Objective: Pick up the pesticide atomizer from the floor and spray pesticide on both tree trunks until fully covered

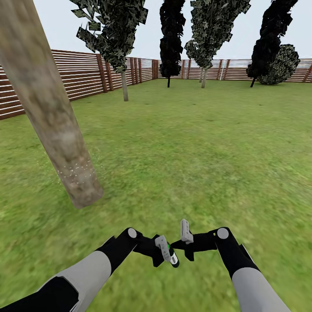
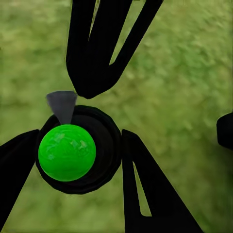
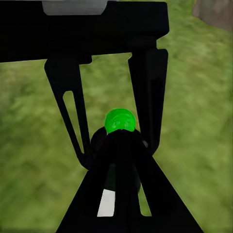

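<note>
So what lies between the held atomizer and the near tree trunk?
Only bare grass, as the head view shows. The atomizer sits in the left claw, and the trunk stands ahead on the left.

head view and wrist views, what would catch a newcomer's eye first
The thick mottled tree trunk leans across the near left of the lawn, flecked with pale dots low down. Close in front of the robot, the left gripper is shut on a dark bottle with a bright green end, the pesticide atomizer.
</note>
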Robot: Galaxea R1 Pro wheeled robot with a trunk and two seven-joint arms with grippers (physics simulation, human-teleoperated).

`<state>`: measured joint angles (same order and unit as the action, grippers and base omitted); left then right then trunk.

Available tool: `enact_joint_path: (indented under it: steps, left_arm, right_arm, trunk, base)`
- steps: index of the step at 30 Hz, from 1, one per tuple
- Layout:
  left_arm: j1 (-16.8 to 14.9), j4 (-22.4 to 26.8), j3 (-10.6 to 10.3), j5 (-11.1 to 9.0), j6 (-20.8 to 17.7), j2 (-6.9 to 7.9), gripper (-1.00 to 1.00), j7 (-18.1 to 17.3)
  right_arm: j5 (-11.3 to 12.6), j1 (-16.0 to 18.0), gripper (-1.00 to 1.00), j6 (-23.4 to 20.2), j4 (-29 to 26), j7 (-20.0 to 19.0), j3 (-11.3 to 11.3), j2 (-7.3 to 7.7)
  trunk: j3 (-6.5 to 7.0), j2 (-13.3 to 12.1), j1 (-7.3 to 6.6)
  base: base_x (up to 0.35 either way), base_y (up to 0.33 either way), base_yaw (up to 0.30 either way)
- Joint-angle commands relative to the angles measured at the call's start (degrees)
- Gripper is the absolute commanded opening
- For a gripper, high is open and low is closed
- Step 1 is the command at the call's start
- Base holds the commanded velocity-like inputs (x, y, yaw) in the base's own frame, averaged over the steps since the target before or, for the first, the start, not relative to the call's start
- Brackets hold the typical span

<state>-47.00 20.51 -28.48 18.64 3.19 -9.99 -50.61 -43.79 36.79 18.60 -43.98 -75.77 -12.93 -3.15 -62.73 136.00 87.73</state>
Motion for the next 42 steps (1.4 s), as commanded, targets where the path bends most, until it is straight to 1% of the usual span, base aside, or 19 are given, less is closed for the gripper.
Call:
enact_joint_path:
  steps: [1,2,4,10,13,15,18,19,20,23,25,28,29,31,32,34,36,37,42]
  left_arm:
    - [-0.02,0.06,0.09,-0.61,0.36,-0.01,-1.00,-0.16]
    - [-0.02,0.06,0.05,-1.57,0.39,-0.01,-1.00,-0.22]
    - [-0.02,0.06,0.06,-2.42,0.42,-0.01,-1.00,-0.27]
    - [-0.02,-0.39,0.06,-2.59,0.42,-0.01,-1.00,-0.28]
    - [0.00,-0.61,-0.06,-2.20,0.39,0.49,-1.00,-0.21]
    - [0.19,-0.74,-0.18,-2.06,0.15,1.57,-1.00,-0.15]
    - [0.40,-0.68,-0.33,-1.49,-0.43,4.42,-1.00,0.03]
    - [0.41,-0.56,-0.28,-0.80,-0.65,5.61,-1.00,0.12]
    - [0.42,-0.47,-0.21,-0.32,-0.93,6.16,-1.00,0.14]
    - [0.42,-0.10,-0.16,0.70,-4.14,7.13,-1.00,0.24]
    - [0.42,-0.05,-0.17,0.87,-4.70,7.34,-1.00,0.25]
    - [0.46,-0.20,-0.17,0.95,-4.90,8.40,-1.00,0.37]
    - [0.58,-0.30,-0.21,0.96,-4.87,8.85,-1.00,1.15]
    - [0.75,-0.47,-0.31,0.96,-4.86,9.13,-1.00,1.95]
    - [1.04,-0.48,-0.37,0.96,-4.86,9.14,-1.00,2.06]
    - [1.62,-0.57,-0.37,0.96,-4.80,9.04,-1.00,2.16]
    - [3.17,-0.12,-0.29,0.90,-4.26,9.03,-1.00,2.21]
    - [3.50,-0.06,-0.28,0.89,-4.14,9.03,-1.00,2.20]
    - [4.99,0.13,-0.18,0.89,-4.34,8.59,-1.00,2.24]
  right_arm:
    - [-0.42,0.04,-1.00,0.30,-0.05,-0.23,-0.34,-0.10]
    - [-0.42,0.04,-1.00,0.30,-0.07,-0.21,-0.34,-0.10]
    - [-0.42,0.04,-1.00,0.30,-0.12,-0.20,-0.34,-0.10]
    - [-0.42,0.04,-1.00,0.30,-0.05,-0.25,-0.34,-0.04]
    - [-0.42,0.04,-1.00,0.37,0.32,-0.25,-0.39,0.00]
    - [-0.42,0.04,-1.00,0.50,0.45,-0.23,-0.48,0.18]
    - [-0.42,0.04,-1.00,0.56,0.43,-0.17,-0.52,0.37]
    - [-0.46,0.04,-1.00,0.56,0.40,-0.17,-0.52,0.51]
    - [-0.51,0.04,-1.00,0.56,0.37,-0.17,-0.49,0.56]
    - [-0.79,0.04,-1.00,0.56,0.40,-0.18,-0.38,0.71]
    - [-0.98,0.00,-1.00,0.56,0.51,-0.17,-0.35,0.76]
    - [-1.04,-0.24,-1.00,0.66,1.63,-0.04,-0.39,0.90]
    - [-1.04,-0.28,-1.00,0.72,3.89,0.12,-0.40,1.93]
    - [-0.98,-0.30,-1.00,0.81,11.06,0.76,-0.42,4.90]
    - [-0.96,-0.31,-1.00,0.82,14.95,2.18,-0.41,6.22]
    - [-1.02,-0.31,-1.00,0.83,23.89,9.42,-0.35,8.68]
    - [-1.03,-0.31,-1.00,0.83,30.07,17.13,-0.34,9.29]
    - [-1.03,-0.31,-1.00,0.83,31.07,18.43,-0.34,9.34]
    - [-0.96,-0.53,-1.00,0.90,32.09,19.65,-0.34,10.02]
  trunk:
    - [-0.05,0.02,-0.01]
    - [-0.05,0.02,-0.01]
    - [-0.05,0.02,-0.01]
    - [-0.05,0.02,-0.01]
    - [-0.05,0.02,-0.01]
    - [-0.05,0.02,-0.01]
    - [-0.05,0.02,-0.01]
    - [-0.05,0.02,-0.01]
    - [-0.05,0.02,-0.01]
    - [-0.05,0.02,-0.01]
    - [-0.05,0.02,-0.01]
    - [-0.05,0.02,-0.01]
    - [-0.05,0.02,-0.01]
    - [-0.05,0.02,-0.01]
    - [-0.05,0.02,-0.01]
    - [-0.05,0.02,-0.01]
    - [-0.05,0.02,-0.01]
    - [-0.05,0.02,-0.01]
    - [-0.05,0.02,-0.01]
  base:
    - [0.000,0.000,0.000]
    - [0.000,0.000,0.000]
    - [0.000,0.000,0.000]
    - [0.000,0.000,0.000]
    - [0.000,0.000,0.000]
    - [0.000,0.000,0.000]
    - [0.000,0.000,0.000]
    - [0.000,0.000,0.000]
    - [0.000,0.000,0.000]
    - [0.000,0.000,0.000]
    - [0.000,0.000,0.000]
    - [0.000,0.000,0.000]
    - [0.000,0.000,0.000]
    - [0.000,0.000,0.000]
    - [0.000,0.000,0.000]
    - [0.000,0.000,0.000]
    - [0.000,0.000,0.000]
    - [0.000,0.000,0.000]
    - [0.000,0.000,0.000]
